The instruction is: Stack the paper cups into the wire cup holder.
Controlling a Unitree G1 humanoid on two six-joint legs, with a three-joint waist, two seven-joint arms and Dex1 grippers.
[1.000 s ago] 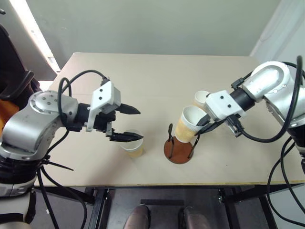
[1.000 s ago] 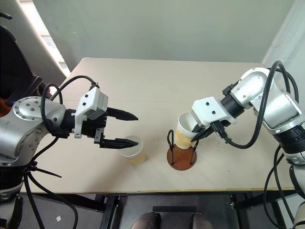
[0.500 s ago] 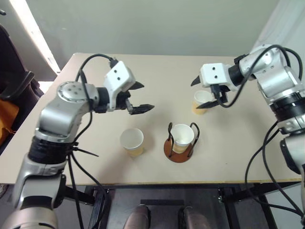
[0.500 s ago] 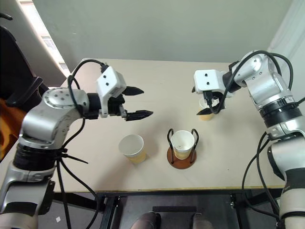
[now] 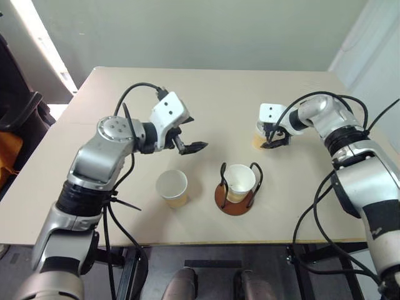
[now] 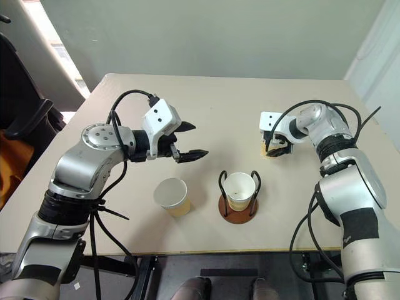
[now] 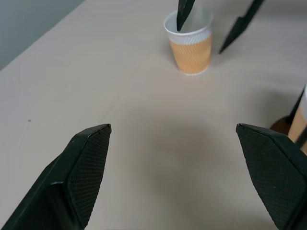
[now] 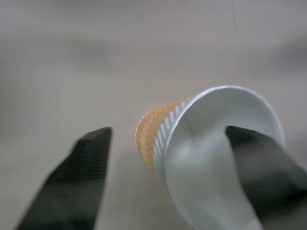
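Note:
One paper cup stands upright inside the wire cup holder near the table's front. A second paper cup stands upright on the table to the holder's left. The third cup stands further back on the right. My right gripper is open over that cup's rim, one finger dipping inside and the other outside, apart from the wall. The right wrist view shows this cup between the fingers. My left gripper hovers open and empty above the table, behind the second cup.
The beige table has bare room at the back and on the left. A dark chair stands past the table's left edge. The table's front edge runs just below the holder.
The right gripper let go of the cup, which now sits in the holder, and moved back to the far right cup. The left gripper moved level away from the near cup toward the table's middle.

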